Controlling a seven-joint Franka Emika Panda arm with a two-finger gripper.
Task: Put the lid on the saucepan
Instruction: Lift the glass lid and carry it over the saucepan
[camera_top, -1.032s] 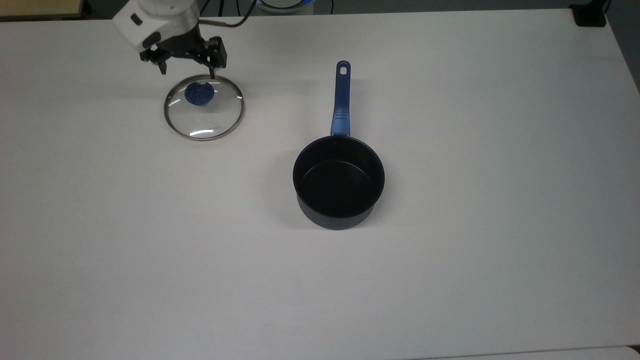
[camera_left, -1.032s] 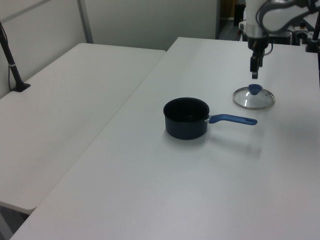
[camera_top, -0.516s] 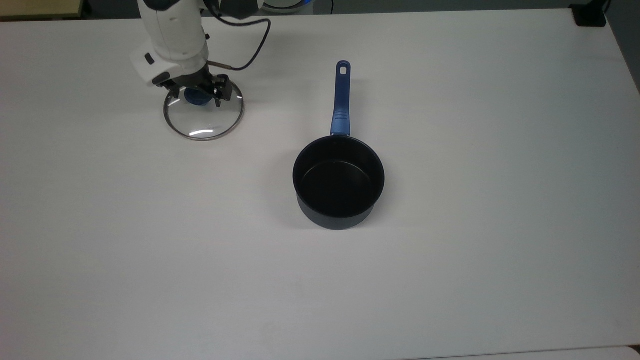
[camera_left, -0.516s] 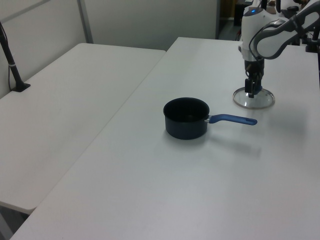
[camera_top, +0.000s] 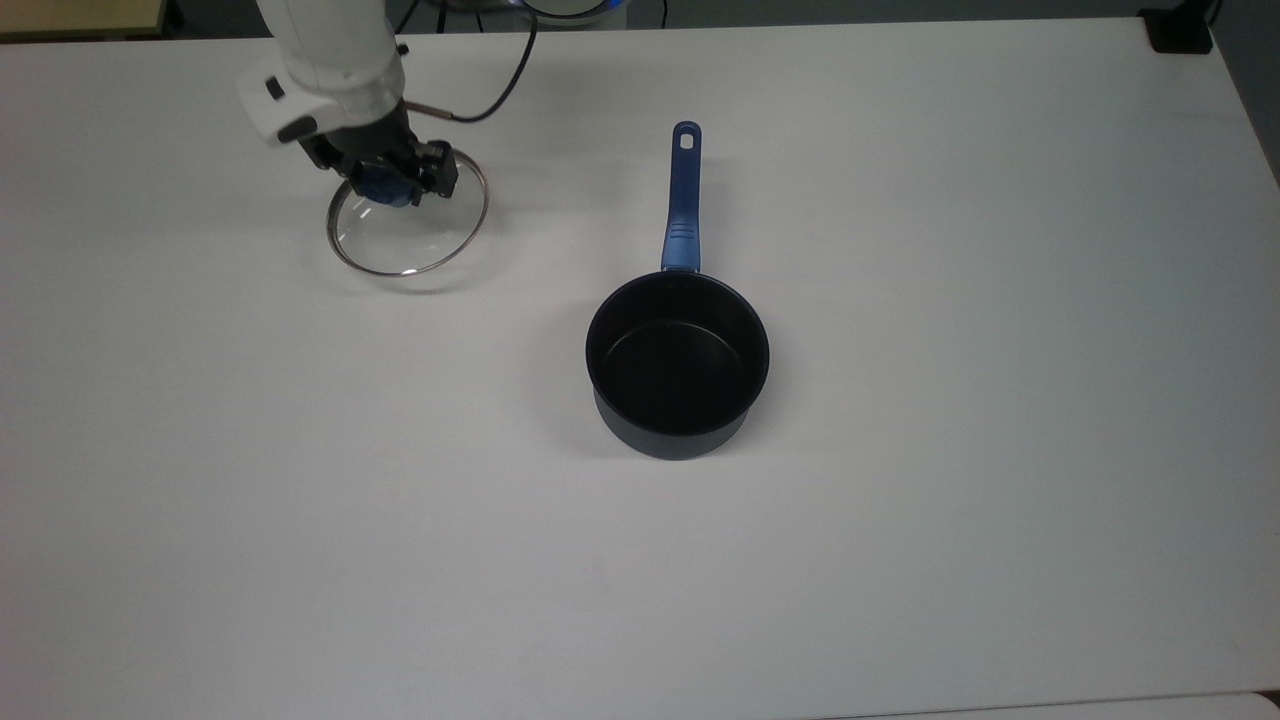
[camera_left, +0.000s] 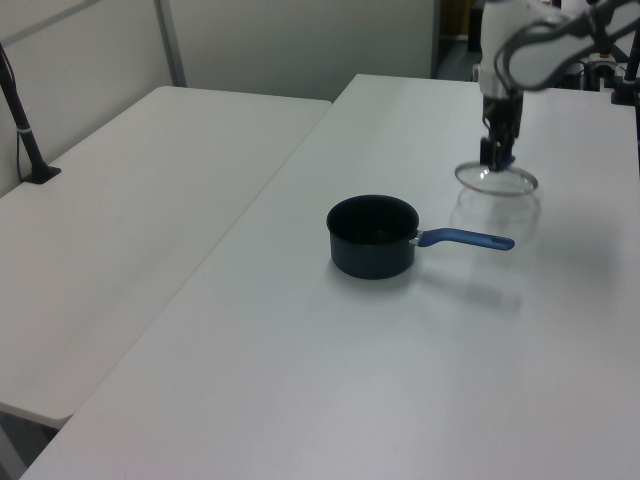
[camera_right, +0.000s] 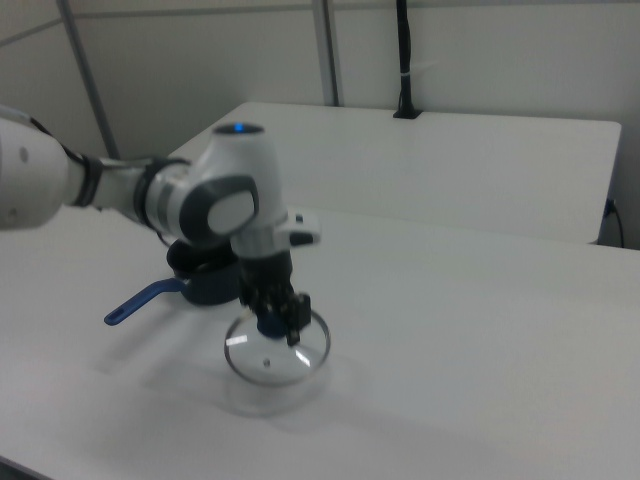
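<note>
The lid, a clear glass disc with a steel rim, hangs a little above the white table at the top view's upper left. My gripper is shut on its blue knob. In the left view the lid floats over its own shadow under the gripper. The right view has the lid tilted slightly below the gripper. The saucepan stands open near the table's middle, its blue handle pointing to the top view's top. It appears as well as the saucepan and, partly behind the arm, the saucepan.
A black cable trails from the arm near the lid. A black block sits at the top view's upper right corner. A second white table with a black post adjoins in the left view.
The gripper came down over the lid's knob, shut on it, and has raised the lid off the table. The saucepan has not moved.
</note>
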